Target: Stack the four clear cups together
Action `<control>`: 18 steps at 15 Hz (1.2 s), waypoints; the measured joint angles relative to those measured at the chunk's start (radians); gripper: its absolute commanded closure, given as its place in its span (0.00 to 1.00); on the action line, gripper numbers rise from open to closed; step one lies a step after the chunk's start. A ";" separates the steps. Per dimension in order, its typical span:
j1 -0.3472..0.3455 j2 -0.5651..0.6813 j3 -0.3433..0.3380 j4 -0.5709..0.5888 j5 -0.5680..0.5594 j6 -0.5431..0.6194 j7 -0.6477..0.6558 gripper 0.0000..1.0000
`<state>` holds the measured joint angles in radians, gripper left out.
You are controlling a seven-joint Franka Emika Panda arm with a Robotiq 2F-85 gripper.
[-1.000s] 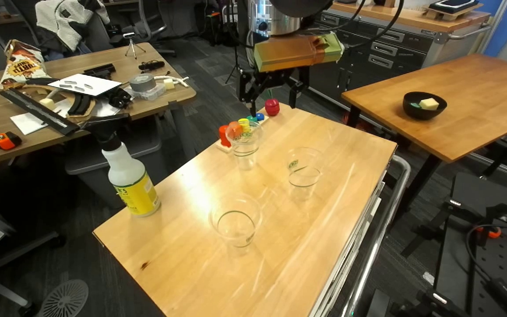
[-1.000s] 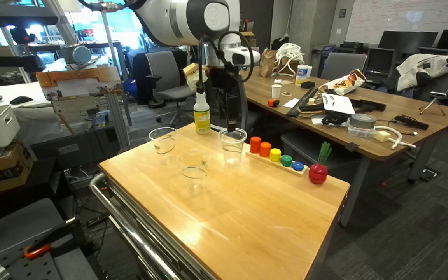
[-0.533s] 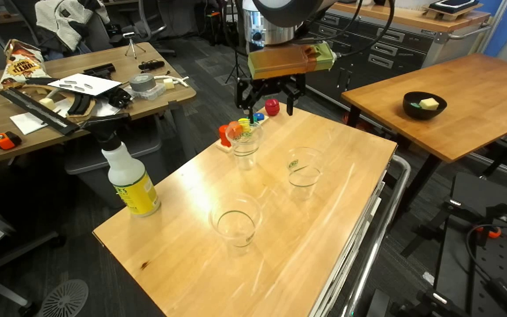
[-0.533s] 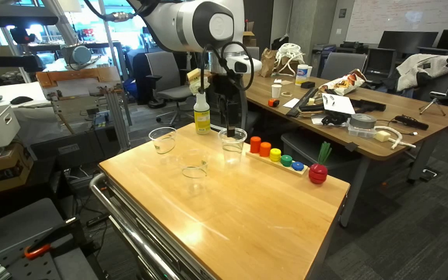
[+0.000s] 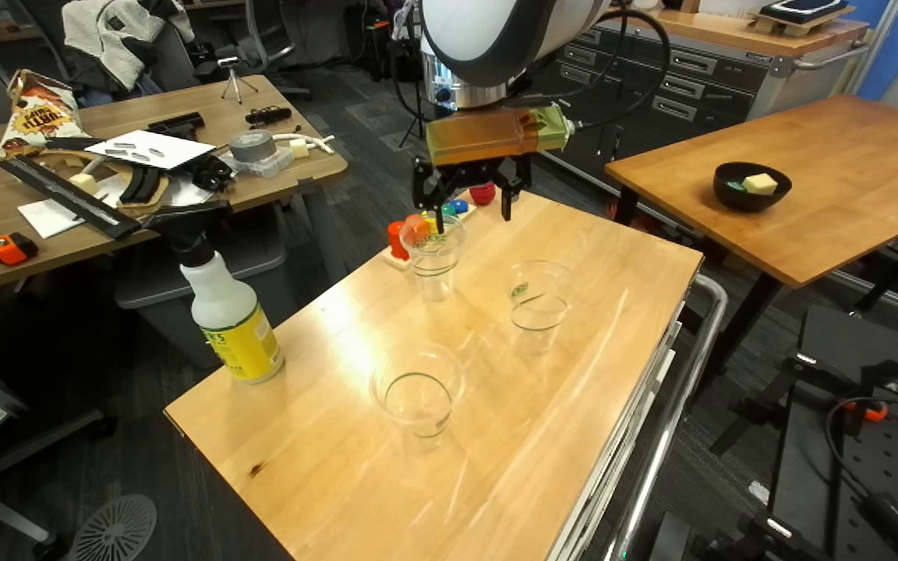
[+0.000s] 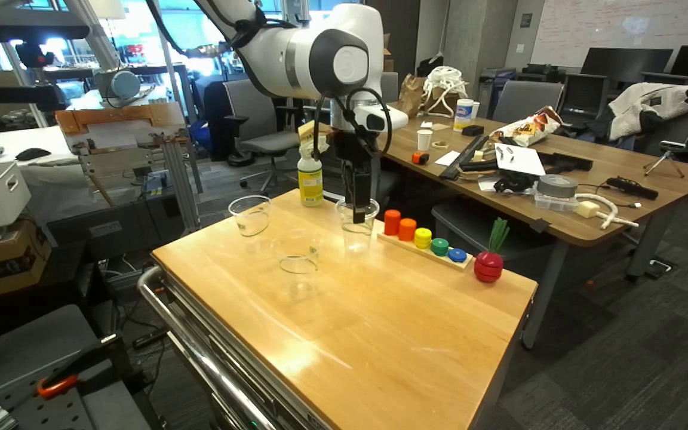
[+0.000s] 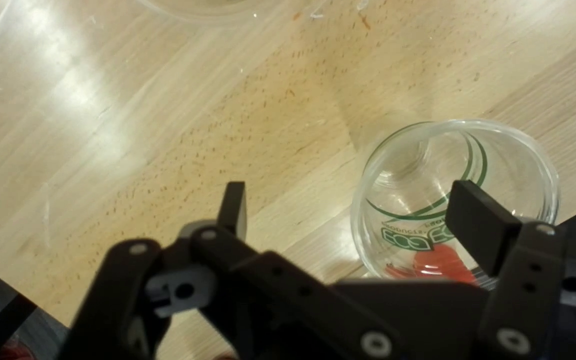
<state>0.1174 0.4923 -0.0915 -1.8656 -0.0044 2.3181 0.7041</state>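
Clear cups stand upright at three spots: near the tabletop edge with coloured blocks, toward the edge by the rail, and near the short edge by the bottle. The gripper hangs, fingers spread, one overlapping a block-side cup's mouth in the wrist view.
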 measured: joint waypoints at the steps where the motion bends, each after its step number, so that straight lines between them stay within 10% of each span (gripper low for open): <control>1: 0.000 0.011 0.000 0.008 0.001 0.000 0.006 0.27; 11: 0.000 0.080 -0.002 0.065 0.017 0.004 0.063 0.91; 18: 0.001 0.076 -0.002 0.073 0.018 0.021 0.070 0.96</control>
<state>0.1179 0.5682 -0.0934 -1.7924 0.0140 2.3395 0.7739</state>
